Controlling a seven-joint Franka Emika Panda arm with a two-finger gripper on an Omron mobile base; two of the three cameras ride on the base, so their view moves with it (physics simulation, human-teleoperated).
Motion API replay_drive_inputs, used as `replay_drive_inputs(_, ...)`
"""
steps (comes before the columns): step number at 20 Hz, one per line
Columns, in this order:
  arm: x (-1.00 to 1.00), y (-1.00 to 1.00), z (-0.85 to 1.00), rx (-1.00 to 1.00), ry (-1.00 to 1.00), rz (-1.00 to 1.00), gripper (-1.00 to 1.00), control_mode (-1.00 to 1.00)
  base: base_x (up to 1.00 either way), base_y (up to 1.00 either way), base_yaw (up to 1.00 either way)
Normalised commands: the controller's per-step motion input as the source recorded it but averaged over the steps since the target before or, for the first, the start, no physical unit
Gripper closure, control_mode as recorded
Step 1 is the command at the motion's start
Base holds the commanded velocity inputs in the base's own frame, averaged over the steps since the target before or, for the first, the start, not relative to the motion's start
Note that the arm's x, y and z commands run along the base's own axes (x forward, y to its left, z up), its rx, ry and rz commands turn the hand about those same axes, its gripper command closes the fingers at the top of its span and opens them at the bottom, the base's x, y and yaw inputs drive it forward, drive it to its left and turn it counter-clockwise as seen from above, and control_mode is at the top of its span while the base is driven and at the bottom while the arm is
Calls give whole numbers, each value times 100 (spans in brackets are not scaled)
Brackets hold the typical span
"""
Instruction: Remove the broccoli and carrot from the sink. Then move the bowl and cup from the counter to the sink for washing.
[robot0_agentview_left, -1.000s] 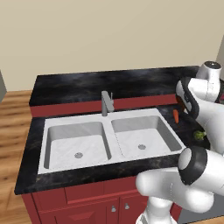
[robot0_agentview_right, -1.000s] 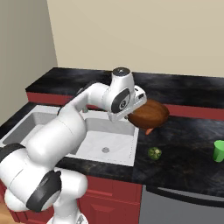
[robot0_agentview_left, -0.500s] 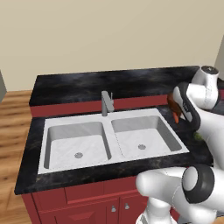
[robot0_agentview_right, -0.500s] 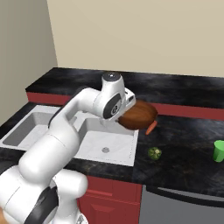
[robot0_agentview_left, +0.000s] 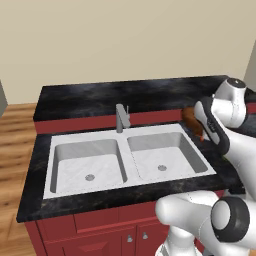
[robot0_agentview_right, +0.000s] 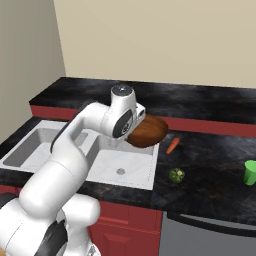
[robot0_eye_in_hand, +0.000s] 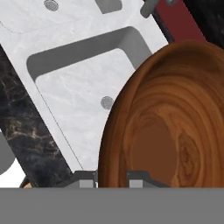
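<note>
**Now: bowl in transit to sink**

Bowl (robot0_agentview_right: 148, 131): reddish-brown, wood-look; held aloft on its rim, tilted, above the right edge of the sink (robot0_agentview_right: 107, 165).
Gripper (robot0_eye_in_hand: 112, 178): jaws narrowly parted, pinching the bowl's rim between the fingertips (robot0_eye_in_hand: 139, 176).
Sink, right basin: bare, drain (robot0_eye_in_hand: 106, 102) showing beside the bowl in the hand view.
Carrot (robot0_agentview_right: 172, 145) and broccoli (robot0_agentview_right: 176, 174): already out, lying on the counter (robot0_agentview_right: 210, 150) right of the sink.
Cup (robot0_agentview_right: 250, 172): green, upright, far right on the counter; not yet moved.

Handling note: carry the bowl further over the right basin, level it, lower it close to the floor, then release. Keep it clear of the faucet (robot0_agentview_left: 121, 118) and the basin walls; a high drop risks a roll.
</note>
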Motion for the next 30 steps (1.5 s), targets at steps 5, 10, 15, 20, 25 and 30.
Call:
replay_drive_inputs(5, 0, 26, -5, 0, 0, 2, 100, -100, 0, 0, 0)
replay_drive_inputs(10, 0, 22, -5, 0, 0, 0, 100, -100, 0, 0, 0)
replay_drive_inputs(15, 0, 24, -9, 0, 0, 0, 100, -100, 0, 0, 0)
replay_drive_inputs(20, 0, 25, -12, 3, 0, 0, 100, -100, 0, 0, 0)
replay_drive_inputs(25, 6, 20, -12, 2, 0, 4, 100, -100, 0, 0, 0)
replay_drive_inputs(30, 16, 20, -16, 0, 0, 5, 100, -100, 0, 0, 0)
